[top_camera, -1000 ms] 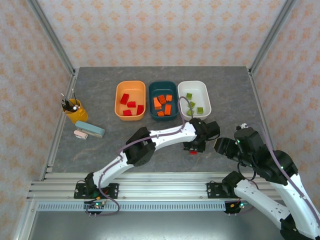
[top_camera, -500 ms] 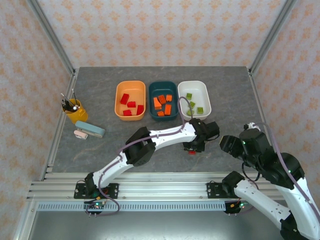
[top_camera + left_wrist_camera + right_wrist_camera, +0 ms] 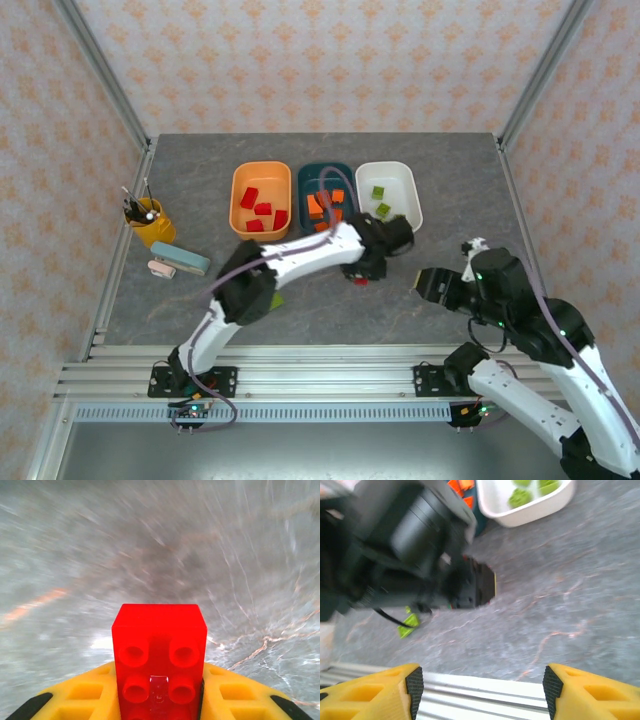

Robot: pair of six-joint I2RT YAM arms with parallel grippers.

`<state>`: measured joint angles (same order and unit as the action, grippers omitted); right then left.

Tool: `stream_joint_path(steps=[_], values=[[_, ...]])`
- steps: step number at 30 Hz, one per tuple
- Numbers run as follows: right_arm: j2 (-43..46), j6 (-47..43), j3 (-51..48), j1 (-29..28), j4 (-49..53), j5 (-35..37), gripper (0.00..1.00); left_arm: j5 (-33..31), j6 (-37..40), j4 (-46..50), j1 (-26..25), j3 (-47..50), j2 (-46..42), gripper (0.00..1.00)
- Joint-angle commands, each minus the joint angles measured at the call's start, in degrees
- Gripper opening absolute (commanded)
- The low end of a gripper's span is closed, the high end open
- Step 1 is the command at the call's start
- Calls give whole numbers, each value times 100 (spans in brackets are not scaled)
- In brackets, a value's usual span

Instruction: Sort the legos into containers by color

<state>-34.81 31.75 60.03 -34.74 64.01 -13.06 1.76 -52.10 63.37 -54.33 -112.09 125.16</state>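
The left pincer (image 3: 159,702) is clamped on a red lego (image 3: 159,645) over the grey worktop (image 3: 240,555). Just beyond it are the orange tub (image 3: 261,170), teal tub (image 3: 305,190) and white tub (image 3: 386,167). To its right is the right pincer (image 3: 480,685), jaws apart.

One camera looks down from behind me. My left wrist camera hugs the surface (image 3: 560,580) — right and overhead share the white tub (image 3: 540,510).

Bright, even light leaves soft shadows on the grey marbled tabletop (image 3: 450,180), which streaks with motion blur in both wrist views, though the small red studded plastic brick (image 3: 159,650) looks sharp.
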Motion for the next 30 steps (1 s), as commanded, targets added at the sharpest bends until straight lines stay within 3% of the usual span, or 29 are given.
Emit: stream_joint_path(steps=[1, 7, 15, 21, 30], values=[[-511, -159, -230, -32, -1125, -1018, 66, -404, 255, -17, 597, 382, -853, 20], [-1598, -144, -134, -183, -2376, -1273, 67, -77, 988, -383, 1941, 977, -1484, 21], [-3252, -72, 580, -673, -3473, -1075, 67, 389, 1673, -845, 3575, 517, -930, 21], [-3977, -162, 1099, -683, -3465, -1013, 67, 649, 1938, -798, 4081, -594, 140, 21], [-4493, -177, 1463, -683, -3440, -1155, 67, 855, 1932, -573, 4258, -1741, 1387, 22]])
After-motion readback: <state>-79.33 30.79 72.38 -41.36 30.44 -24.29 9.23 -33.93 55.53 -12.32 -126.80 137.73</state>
